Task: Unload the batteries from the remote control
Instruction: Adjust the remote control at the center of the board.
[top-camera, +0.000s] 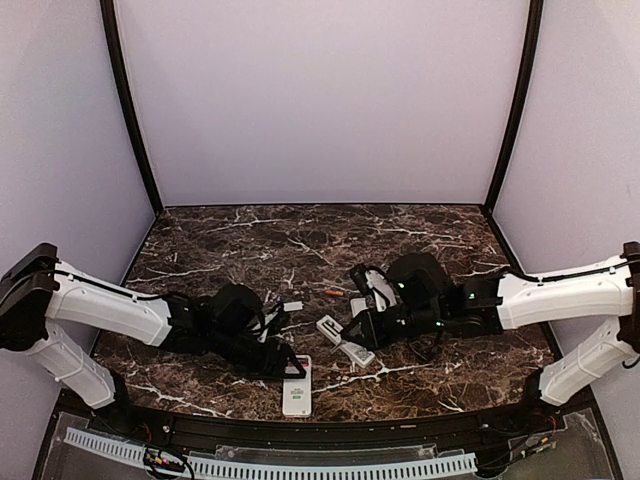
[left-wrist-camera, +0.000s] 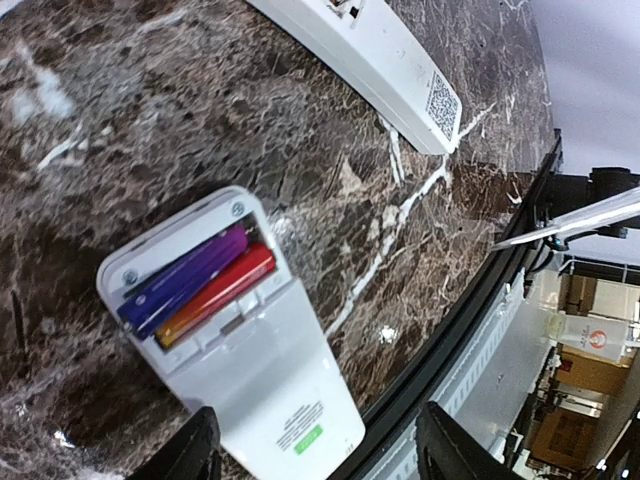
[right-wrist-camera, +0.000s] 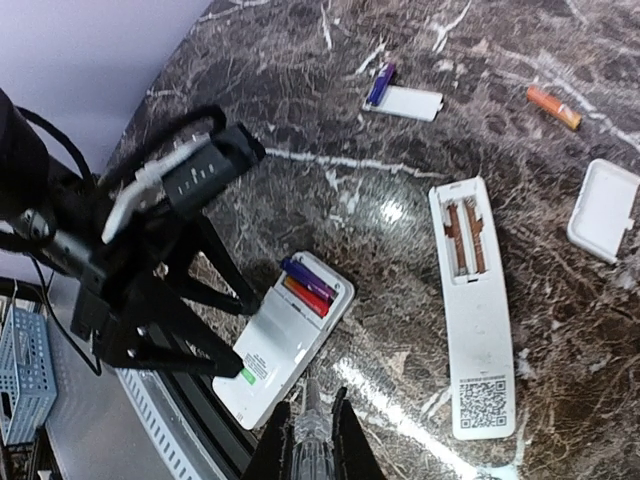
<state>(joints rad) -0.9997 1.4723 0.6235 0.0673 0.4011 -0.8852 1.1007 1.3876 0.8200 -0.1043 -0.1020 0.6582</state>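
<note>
2 batteries (left-wrist-camera: 200, 285) are found seated in the remote (left-wrist-camera: 270, 400) just ahead of the spread left gripper (left-wrist-camera: 318, 435), axes oblique to its jaws

White remote (left-wrist-camera: 262, 370), purple and red batteries (left-wrist-camera: 205, 285), marbled table (left-wrist-camera: 200, 120).

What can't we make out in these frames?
Top view: purple and red cylindrical batteries in the short white plastic remote are too small to see.
Left wrist view: long white plastic remote cut off by top edge.
Right wrist view: right claw cropped by bottom edge; whether it pinches anything is unclear.
</note>
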